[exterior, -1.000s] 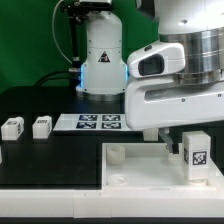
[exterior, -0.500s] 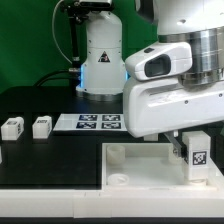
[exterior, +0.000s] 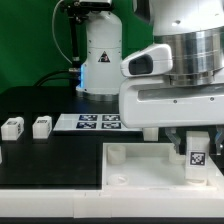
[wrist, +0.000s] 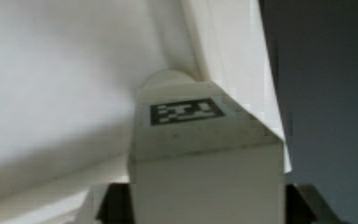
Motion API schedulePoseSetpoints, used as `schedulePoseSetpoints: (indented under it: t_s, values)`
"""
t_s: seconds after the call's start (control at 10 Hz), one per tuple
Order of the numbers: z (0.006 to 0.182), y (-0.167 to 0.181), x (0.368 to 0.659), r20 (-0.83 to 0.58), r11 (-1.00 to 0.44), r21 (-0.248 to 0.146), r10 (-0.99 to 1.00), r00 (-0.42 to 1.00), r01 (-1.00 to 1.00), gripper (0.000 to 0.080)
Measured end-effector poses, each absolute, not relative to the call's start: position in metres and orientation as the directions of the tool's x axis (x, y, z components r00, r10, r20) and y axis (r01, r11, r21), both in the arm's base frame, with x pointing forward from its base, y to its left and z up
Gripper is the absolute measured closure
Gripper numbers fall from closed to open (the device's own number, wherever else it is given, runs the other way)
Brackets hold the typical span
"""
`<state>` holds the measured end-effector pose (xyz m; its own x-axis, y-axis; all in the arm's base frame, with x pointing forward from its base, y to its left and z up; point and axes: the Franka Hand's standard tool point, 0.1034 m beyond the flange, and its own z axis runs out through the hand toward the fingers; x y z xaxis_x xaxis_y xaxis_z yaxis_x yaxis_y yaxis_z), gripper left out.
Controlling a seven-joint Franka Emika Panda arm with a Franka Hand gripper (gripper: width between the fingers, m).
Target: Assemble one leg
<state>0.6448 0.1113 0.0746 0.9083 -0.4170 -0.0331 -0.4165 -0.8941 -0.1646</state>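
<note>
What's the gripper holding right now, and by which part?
The leg, clamped between the fingers at its upper end; its tagged lower part stands in a corner of the white tabletop.

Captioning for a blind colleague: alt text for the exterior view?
The robot's gripper holds a small white tagged plastic leg standing in a corner of the large white square tabletop panel. Two matching legs sit on the black table at the exterior view's left.

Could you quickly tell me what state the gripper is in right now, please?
Gripper: jaws closed, holding the leg.
</note>
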Motion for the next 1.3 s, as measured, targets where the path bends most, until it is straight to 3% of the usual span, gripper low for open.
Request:
schedulePoseSetpoints:
  t_s: [0.3, 0.4, 0.6, 0.8, 1.0, 1.1, 1.2, 1.3]
  values:
    - [0.073, 0.104, 0.645, -0.103, -0.572, -0.196, -0.796, 0.597, -0.796, 0.0495]
    - [0.073, 0.103, 0.640, -0.146, -0.403, -0.199, -0.889, 0.433, -0.894, 0.0495]
    - [0.075, 0.112, 0.637, -0.217, -0.213, -0.147, -0.946, 0.241, -0.966, 0.0495]
    - [0.075, 0.114, 0.637, -0.241, -0.093, -0.121, -0.963, 0.120, -0.988, 0.0495]
    - [0.075, 0.114, 0.637, -0.231, -0.163, -0.137, -0.954, 0.192, -0.977, 0.0496]
    - [0.075, 0.114, 0.637, -0.228, -0.176, -0.139, -0.952, 0.205, -0.974, 0.0330]
    - [0.073, 0.113, 0.635, -0.183, -0.383, -0.169, -0.893, 0.411, -0.908, 0.0330]
    - [0.072, 0.117, 0.632, -0.148, -0.508, -0.178, -0.833, 0.533, -0.843, 0.0189]
